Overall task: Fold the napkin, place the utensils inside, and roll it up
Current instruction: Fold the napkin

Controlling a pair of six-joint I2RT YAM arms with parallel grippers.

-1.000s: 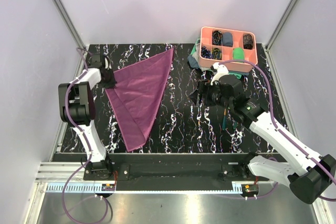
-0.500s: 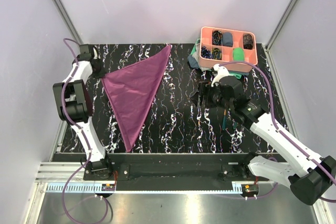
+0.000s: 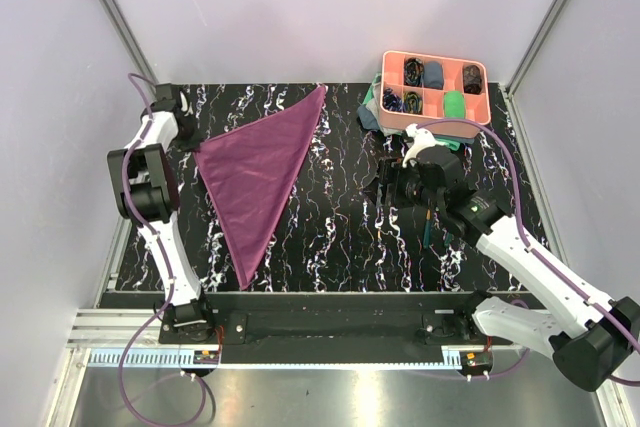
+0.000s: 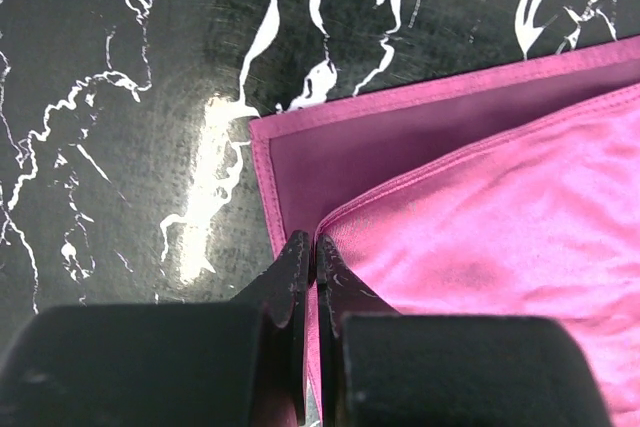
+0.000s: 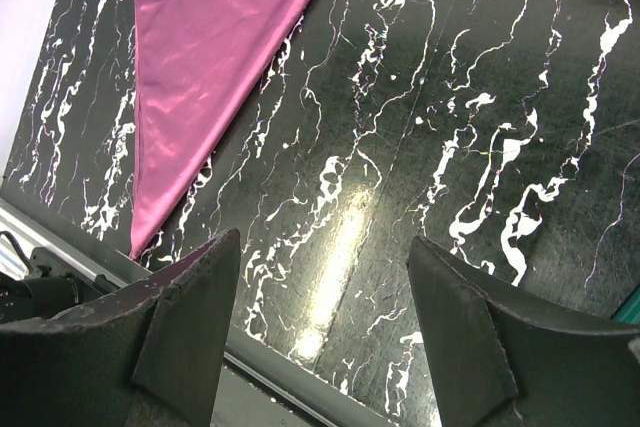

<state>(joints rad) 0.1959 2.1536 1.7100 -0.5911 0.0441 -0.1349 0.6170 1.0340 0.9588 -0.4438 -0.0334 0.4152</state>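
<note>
The plum-purple cloth napkin [image 3: 255,172] is seen folded into a triangle, flat on the left half of the black white-veined table [image 3: 340,237]. Its upper layer's left corner is pinched by the left gripper [image 4: 308,247], jaws pressed tight, the arm stretched to the far-left edge. The right gripper [image 5: 325,242] is held spread wide and empty, hovering just right of the cloth.

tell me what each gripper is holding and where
Left gripper pinches the napkin at the folded top layer's corner; right gripper is open, holding nothing.
</note>
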